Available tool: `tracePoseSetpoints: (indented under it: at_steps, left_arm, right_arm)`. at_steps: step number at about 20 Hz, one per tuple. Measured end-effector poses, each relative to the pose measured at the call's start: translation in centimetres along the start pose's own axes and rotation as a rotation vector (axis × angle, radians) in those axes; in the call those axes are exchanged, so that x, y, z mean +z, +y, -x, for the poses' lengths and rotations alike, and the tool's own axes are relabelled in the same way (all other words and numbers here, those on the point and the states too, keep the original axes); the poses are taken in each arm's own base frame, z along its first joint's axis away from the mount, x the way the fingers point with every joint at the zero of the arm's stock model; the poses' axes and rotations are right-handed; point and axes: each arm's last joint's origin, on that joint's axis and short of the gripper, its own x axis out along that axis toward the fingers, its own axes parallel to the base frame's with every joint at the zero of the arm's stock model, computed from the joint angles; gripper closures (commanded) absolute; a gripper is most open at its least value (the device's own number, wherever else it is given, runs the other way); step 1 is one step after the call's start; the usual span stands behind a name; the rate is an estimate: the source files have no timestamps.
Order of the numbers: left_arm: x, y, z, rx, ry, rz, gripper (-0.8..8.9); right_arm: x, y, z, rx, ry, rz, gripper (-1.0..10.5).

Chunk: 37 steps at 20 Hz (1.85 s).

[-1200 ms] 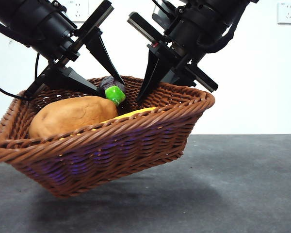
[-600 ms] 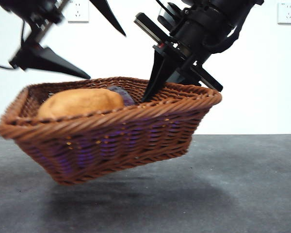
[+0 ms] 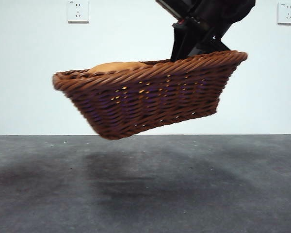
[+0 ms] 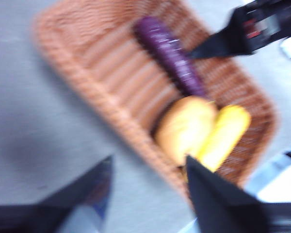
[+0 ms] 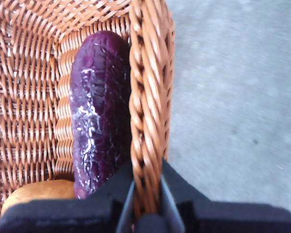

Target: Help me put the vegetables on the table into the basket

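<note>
I see the table [image 3: 145, 184] filling the lower part of the front view, dark grey and speckled, w/ a soft shadow under the load. Above it the basket [image 3: 150, 97] hangs clear of the surface, tilted, its right end higher than its left (no part of it touching the table). The right gripper [image 5: 145, 194] has its two jaws clamped on the basket's braided rim, one jaw inside the wall, one outside; in the front view only its lower part shows, black, top cut off by the frame edge. The left gripper [image 4: 145, 189] is off to one side above the basket, jaws spread apart, nothing between them; that wrist view is badly blurred, so edges are soft. Inside the basket: the potato [image 3: 117, 67] pokes just above the rim in the front view, the rest hidden by the wicker wall. The corn [image 4: 224, 137] lies right beside the potato, touching it as far as I can tell thru the blur; not visible from the front. The eggplant [image 5: 101, 111] lies lengthwise against the wall the right gripper holds, its near end by the potato; its green cap I can't make out in any view.
</note>
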Motion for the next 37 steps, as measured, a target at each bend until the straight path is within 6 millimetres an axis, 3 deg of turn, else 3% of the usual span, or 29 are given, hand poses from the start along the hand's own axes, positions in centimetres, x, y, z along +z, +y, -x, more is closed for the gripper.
tracePoseSetpoints:
  at_steps: [6,12,17,25,34,36,37]
  left_arm:
    - [-0.8,-0.1,2.1,0.021,-0.069,-0.05,8.21]
    - [-1.0,0.0,1.9,0.029,-0.047,-0.059,8.21]
    - [-0.9,0.0,1.8,0.033,-0.043,-0.064,8.21]
    - [-0.7,0.1,1.3,0.042,-0.023,-0.059,8.21]
    - [-0.5,0.2,0.5,0.055,0.013,-0.053,8.21]
    - [-0.4,0.2,0.3,0.057,0.021,-0.051,8.21]
    - [-0.4,0.2,0.2,0.057,0.021,-0.051,8.21]
  right_arm:
    - [-0.1,-4.8,6.4,-0.11,-0.106,-0.104,9.6]
    - [-0.9,-10.7,9.2,-0.146,-0.19,-0.206,9.6]
    - [-3.5,-15.2,7.5,-0.153,-0.183,-0.275,9.6]
    - [-3.8,-20.4,1.7,-0.147,-0.078,-0.309,9.6]
    - [-4.6,-22.8,0.2,-0.173,-0.047,-0.349,9.6]
    - [-4.6,-22.8,0.1,-0.172,-0.048,-0.346,9.1]
    - [-4.6,-22.8,0.1,-0.173,-0.049,-0.345,8.3]
